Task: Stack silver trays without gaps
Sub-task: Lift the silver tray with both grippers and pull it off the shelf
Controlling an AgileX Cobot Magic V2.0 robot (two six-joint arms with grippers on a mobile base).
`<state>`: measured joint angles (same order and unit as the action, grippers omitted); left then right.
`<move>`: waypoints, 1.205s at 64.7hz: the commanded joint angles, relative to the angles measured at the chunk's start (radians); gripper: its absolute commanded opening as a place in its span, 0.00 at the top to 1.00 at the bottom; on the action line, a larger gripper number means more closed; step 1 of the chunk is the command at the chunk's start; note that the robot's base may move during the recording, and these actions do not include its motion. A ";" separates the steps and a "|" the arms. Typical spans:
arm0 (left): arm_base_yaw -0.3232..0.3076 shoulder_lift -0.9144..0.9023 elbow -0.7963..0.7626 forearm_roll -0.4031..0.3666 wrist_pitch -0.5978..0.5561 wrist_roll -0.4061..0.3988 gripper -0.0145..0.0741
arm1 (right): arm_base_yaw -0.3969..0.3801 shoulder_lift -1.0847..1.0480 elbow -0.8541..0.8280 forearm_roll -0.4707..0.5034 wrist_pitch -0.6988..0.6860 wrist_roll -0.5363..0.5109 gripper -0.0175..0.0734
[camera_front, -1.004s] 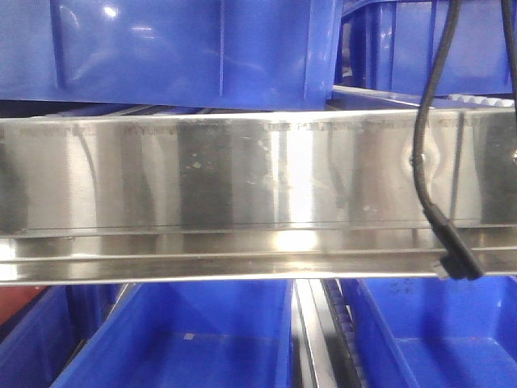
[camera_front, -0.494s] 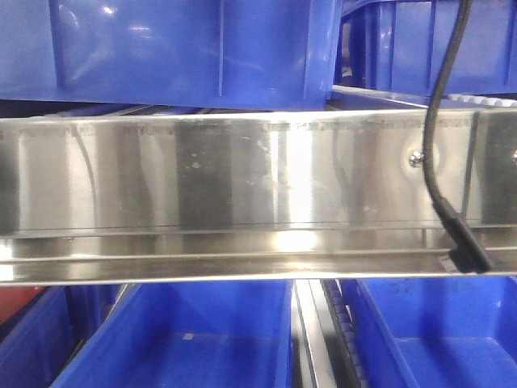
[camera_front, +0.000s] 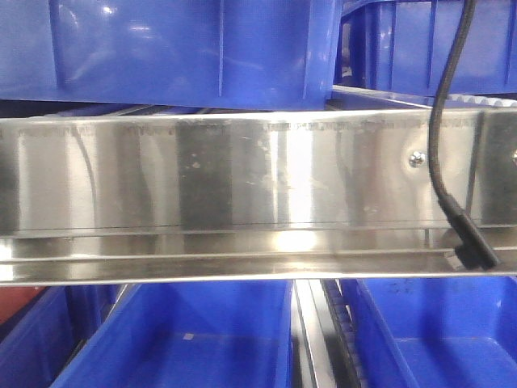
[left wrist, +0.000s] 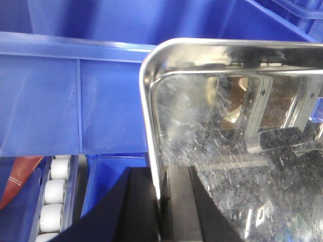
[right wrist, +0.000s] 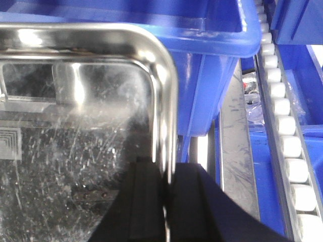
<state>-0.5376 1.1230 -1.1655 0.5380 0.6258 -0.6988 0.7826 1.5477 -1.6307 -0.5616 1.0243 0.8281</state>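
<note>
Left tool (left wrist: pixel 160 184) shut tight on tray (left wrist: pixel 217 131) rim, right tool (right wrist: pixel 166 179) shut tight on opposite rim, tray before blue bin (left wrist: pixel 75 101) wall, white rollers (right wrist: pixel 287 136) alongside, black cable (camera_front: pixel 440 145) across steel rail (camera_front: pixel 242 178).

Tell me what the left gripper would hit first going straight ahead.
Probably the blue bin: the left gripper clamps the silver tray by its rim, whose far corner leads toward it. Depth unclear.

The tray (left wrist: pixel 202 126) is scratched mirror-silver, fingers (left wrist: pixel 139 206) black, bins (left wrist: pixel 75 101) blue, rollers (left wrist: pixel 58 169) white, a scrap (left wrist: pixel 17 174) perhaps orange-red.
</note>
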 commanded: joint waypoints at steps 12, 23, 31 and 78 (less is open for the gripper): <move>-0.014 -0.009 -0.006 0.026 -0.097 0.007 0.85 | 0.006 -0.004 -0.005 -0.011 -0.067 -0.016 0.87; -0.014 -0.009 -0.006 0.026 -0.097 0.007 0.85 | 0.006 -0.004 -0.005 -0.011 -0.067 -0.016 0.87; -0.014 -0.009 -0.006 0.026 -0.097 0.007 0.85 | 0.006 -0.004 -0.005 -0.011 -0.067 -0.016 0.87; -0.014 -0.009 -0.006 0.026 -0.097 0.007 0.85 | 0.006 -0.004 -0.005 -0.011 -0.067 -0.016 0.87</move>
<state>-0.5376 1.1230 -1.1655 0.5604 0.6236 -0.6996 0.7826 1.5477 -1.6307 -0.5616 1.0126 0.8298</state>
